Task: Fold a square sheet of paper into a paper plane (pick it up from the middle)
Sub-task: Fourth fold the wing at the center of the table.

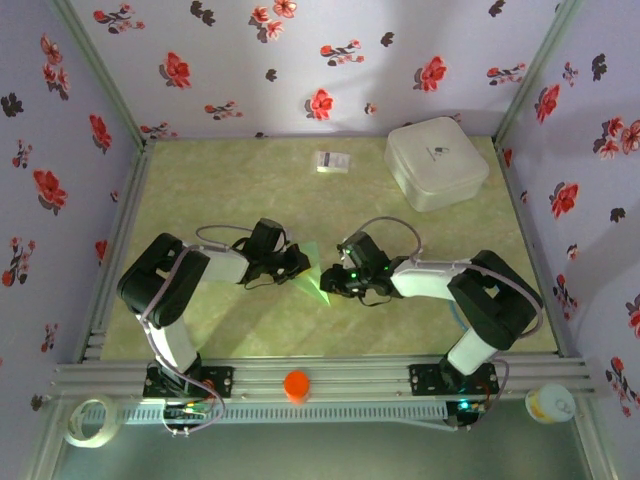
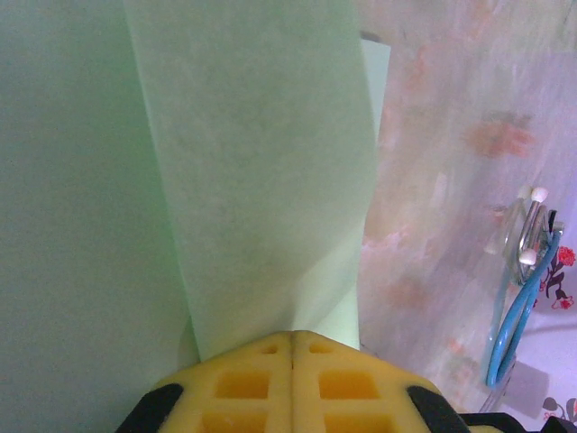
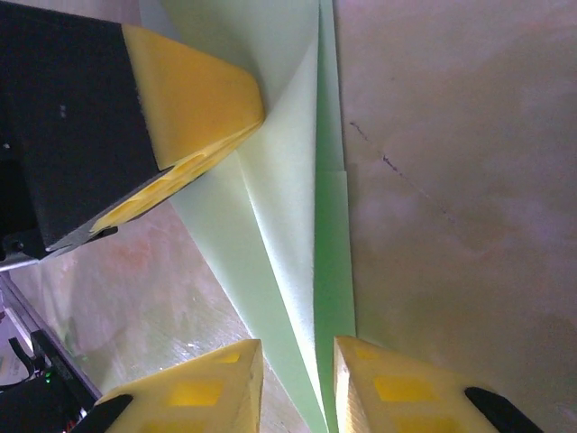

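Note:
The pale green paper (image 1: 312, 275), folded into a narrow pointed dart with a long centre crease, lies between the two grippers at the table's middle. My left gripper (image 1: 295, 263) is shut on it. In the left wrist view the yellow fingers (image 2: 243, 383) meet with the sheet (image 2: 261, 180) lying under their tips. My right gripper (image 3: 297, 347) straddles the paper's pointed end (image 3: 293, 234), its jaws a little apart, one on each side of the folded flaps without pinching them. The left gripper's yellow fingers (image 3: 194, 99) hold the paper's far part in the right wrist view.
A white rounded box (image 1: 436, 162) stands at the back right and a small white printed card (image 1: 331, 161) lies at the back middle. An orange cap (image 1: 296, 385) sits on the front rail, with a tape roll (image 1: 88, 420) and a small tub (image 1: 550, 402) off to either side of it. Floral walls enclose the table.

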Available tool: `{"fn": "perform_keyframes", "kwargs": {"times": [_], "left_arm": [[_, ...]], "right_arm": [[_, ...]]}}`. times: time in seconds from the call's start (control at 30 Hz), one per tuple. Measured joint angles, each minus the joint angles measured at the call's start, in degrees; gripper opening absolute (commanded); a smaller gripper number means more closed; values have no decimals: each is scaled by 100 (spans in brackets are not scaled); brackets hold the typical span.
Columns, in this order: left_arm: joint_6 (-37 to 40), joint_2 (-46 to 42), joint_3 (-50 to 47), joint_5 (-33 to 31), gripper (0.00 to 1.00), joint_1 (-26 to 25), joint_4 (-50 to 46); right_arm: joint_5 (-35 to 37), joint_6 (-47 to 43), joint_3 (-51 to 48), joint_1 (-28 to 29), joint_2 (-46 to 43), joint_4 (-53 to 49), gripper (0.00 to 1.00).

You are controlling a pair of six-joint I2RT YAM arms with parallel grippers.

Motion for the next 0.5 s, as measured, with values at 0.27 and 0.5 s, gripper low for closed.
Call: {"fn": "perform_keyframes", "kwargs": {"times": [0.27,0.5], "left_arm": [[0,-4,-26,2,6,0,48],[-2,-4,-33,2,6,-2,63]], "right_arm": [[-129,57,-101,-11,118,162,9],[-330,63,-407,-22,118,518,10]]}}
